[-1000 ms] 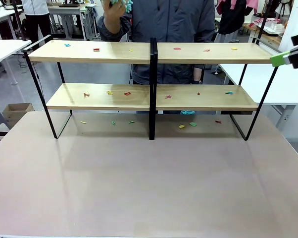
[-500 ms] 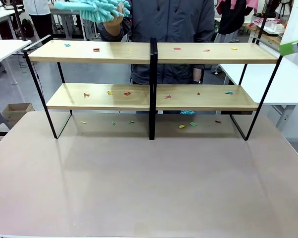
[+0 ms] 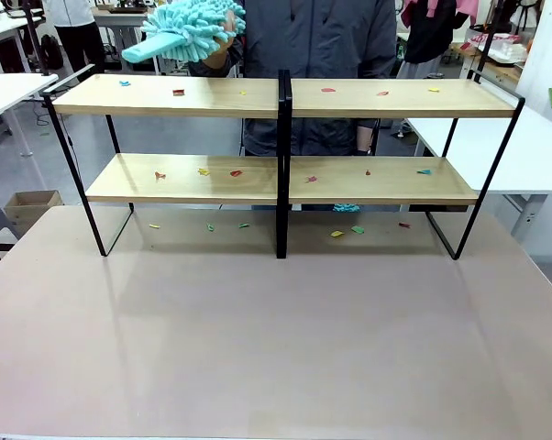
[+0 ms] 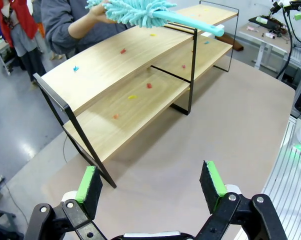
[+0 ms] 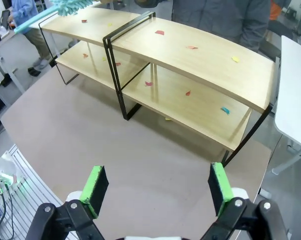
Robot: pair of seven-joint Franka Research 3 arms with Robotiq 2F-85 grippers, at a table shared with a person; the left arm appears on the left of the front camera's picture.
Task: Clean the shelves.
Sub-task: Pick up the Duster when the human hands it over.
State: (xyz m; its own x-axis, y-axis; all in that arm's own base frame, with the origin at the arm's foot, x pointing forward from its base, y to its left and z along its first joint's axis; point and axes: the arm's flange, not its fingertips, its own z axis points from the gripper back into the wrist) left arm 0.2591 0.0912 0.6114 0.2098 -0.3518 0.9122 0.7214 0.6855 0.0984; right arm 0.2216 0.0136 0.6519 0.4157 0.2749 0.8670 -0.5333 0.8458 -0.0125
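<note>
The robot's right hand hangs over the brownish worktop, its green pads spread wide with nothing between them. Beyond stand the shelves, with small coloured scraps dotted over both tiers. A teal duster hovers just above one end of the top board, and a person in grey stands behind.

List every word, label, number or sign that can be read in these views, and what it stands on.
None can be read.
No print shows on the shelves, the coloured scraps, the table, the turquoise duster, the left claw or the right claw.
</note>
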